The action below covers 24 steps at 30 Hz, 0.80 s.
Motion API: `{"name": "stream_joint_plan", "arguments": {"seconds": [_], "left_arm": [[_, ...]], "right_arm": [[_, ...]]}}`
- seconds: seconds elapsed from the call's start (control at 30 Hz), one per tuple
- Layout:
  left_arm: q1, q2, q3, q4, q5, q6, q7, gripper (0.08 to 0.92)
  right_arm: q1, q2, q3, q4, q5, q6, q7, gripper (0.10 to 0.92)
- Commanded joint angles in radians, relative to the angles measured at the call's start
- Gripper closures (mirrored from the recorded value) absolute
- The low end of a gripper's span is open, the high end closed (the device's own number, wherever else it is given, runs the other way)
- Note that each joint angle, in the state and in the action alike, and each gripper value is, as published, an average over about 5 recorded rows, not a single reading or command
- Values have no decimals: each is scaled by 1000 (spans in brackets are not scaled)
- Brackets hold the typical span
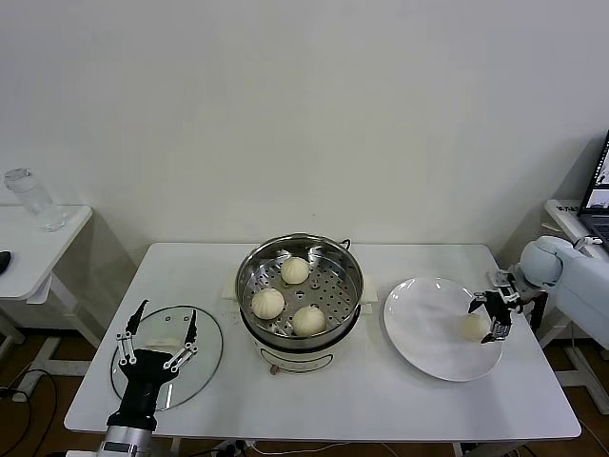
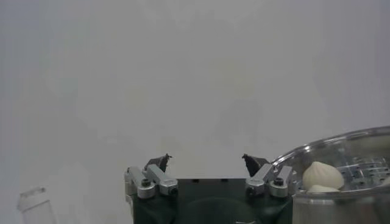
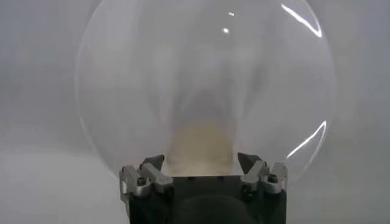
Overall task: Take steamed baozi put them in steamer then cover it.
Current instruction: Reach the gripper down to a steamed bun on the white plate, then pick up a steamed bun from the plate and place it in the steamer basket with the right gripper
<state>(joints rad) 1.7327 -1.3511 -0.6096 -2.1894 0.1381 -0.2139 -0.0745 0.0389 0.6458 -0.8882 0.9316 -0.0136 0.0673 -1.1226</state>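
Observation:
The steel steamer point(image 1: 249, 276) stands mid-table on its cream base, with three baozi on its perforated tray point(image 1: 295, 269) point(image 1: 267, 303) point(image 1: 308, 321). A fourth baozi point(image 1: 473, 327) lies on the right part of a white plate point(image 1: 423, 324). My right gripper point(image 1: 482, 322) is down at it, open, one finger on each side of the bun. The right wrist view shows this baozi point(image 3: 198, 143) between the spread fingers of the right gripper point(image 3: 200, 159). The glass cover point(image 1: 205, 347) lies flat at the front left. My left gripper point(image 1: 167, 310) hovers open above it, holding nothing point(image 2: 207, 159).
A small side table at the left carries a clear glass point(image 1: 33, 200). A laptop point(image 1: 599, 195) stands on another table at the far right. The plate's rim reaches close to the table's right front edge. In the left wrist view the steamer wall point(image 2: 341, 182) is close to the left gripper.

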Motion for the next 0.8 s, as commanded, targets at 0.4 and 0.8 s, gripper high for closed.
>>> {"name": "stream_joint_plan", "arguments": {"seconds": [0.4, 0.8], "left_arm": [[-18, 1, -9, -1, -6, 1, -1, 177], [-24, 6, 8, 1, -4, 7, -2, 177]], "right_arm": [[105, -7, -57, 63, 36, -3, -18, 388], [645, 165, -425, 257, 397, -118, -165, 388]]}}
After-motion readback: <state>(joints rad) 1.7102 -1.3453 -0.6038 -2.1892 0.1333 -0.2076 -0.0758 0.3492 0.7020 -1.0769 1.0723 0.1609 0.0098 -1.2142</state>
